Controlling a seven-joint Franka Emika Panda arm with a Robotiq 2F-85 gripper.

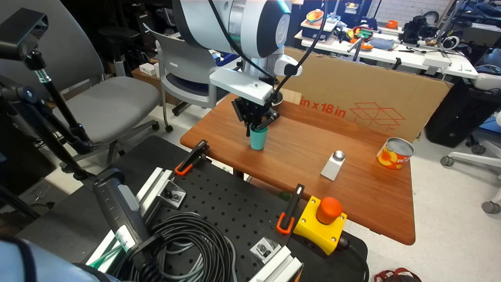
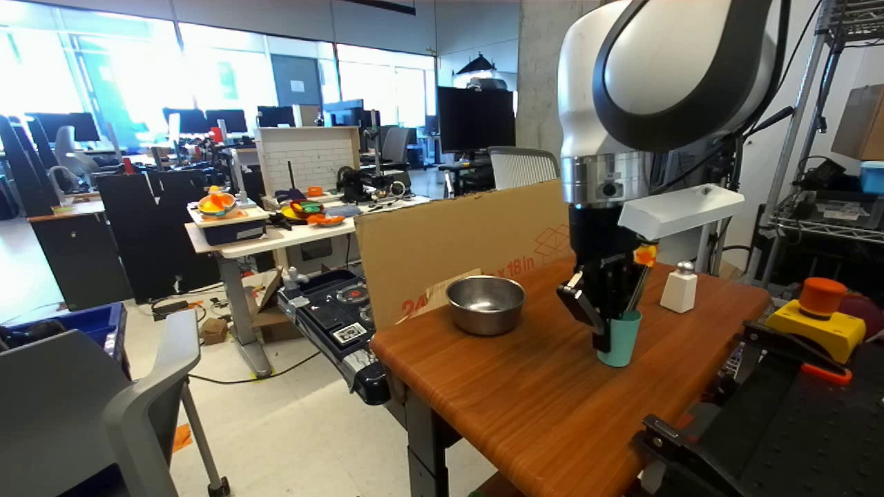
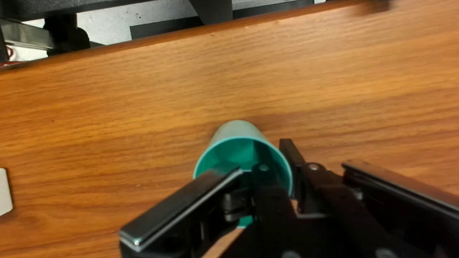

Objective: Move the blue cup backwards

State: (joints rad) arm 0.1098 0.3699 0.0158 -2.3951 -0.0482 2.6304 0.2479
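A robotics lab: a robot arm point(image 2: 663, 62) over a wood-topped table point(image 2: 497, 390), an emergency-stop button point(image 1: 328, 209) and perforated black board point(image 1: 207, 192) beside it, computer monitors point(image 2: 476, 119) beyond it.

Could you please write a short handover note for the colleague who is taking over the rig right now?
Gripper: one finger inside the blue cup, one outside, close together at its wall; whether it is clamped firmly, I can't tell.
Cup: open end up, apparently standing on the brown table; the metal bowl stands apart from it.
Done: gripper positioned at the rim.
Left: probably check the grip, move the cup backwards, release. Whether the cup already stands where it should, I can't tell.
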